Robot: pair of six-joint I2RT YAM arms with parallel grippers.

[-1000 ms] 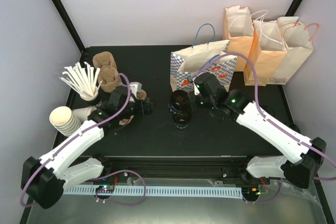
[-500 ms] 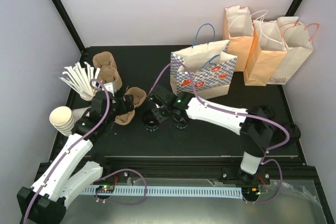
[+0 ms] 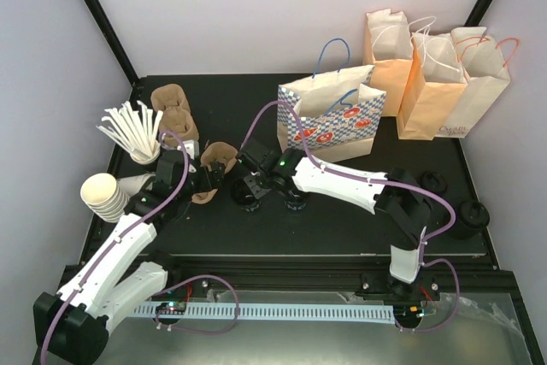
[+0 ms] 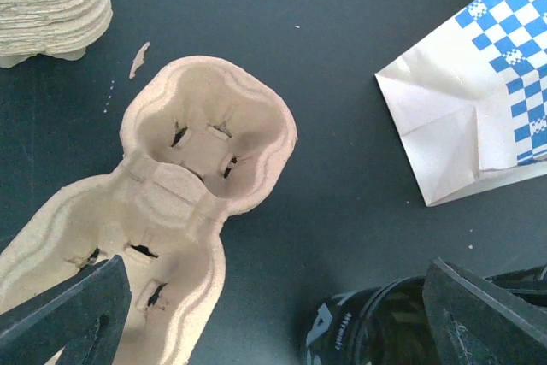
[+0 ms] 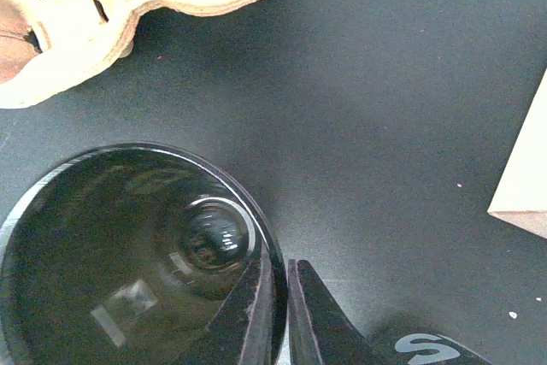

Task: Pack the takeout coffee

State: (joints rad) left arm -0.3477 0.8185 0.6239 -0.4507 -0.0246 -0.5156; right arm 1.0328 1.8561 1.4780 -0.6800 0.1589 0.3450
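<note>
A black cup without a lid [image 3: 246,196] stands on the black table just right of a brown pulp cup carrier [image 3: 214,165]. My right gripper [image 3: 249,184] is shut on its rim, one finger inside and one outside; the right wrist view shows the cup [image 5: 128,262] and the pinching gripper [image 5: 278,297]. A second black cup [image 3: 293,200] stands just right of it, partly under my right arm. My left gripper [image 3: 210,179] is open and empty over the carrier [image 4: 184,177], with the held cup [image 4: 376,331] between its fingers [image 4: 85,297] in the left wrist view.
A blue-checked paper bag [image 3: 329,117] stands behind the cups, and its corner shows in the left wrist view [image 4: 479,117]. Orange bags [image 3: 436,74] stand at the back right. Stacked cream cups [image 3: 104,194], white stirrers [image 3: 132,130] and more carriers [image 3: 173,108] are on the left. Two black lids [image 3: 468,218] lie at the right.
My right arm has carried the cup left from in front of the checked bag and lowered it by the carrier. My left gripper drew back, then edged right over the carrier.
</note>
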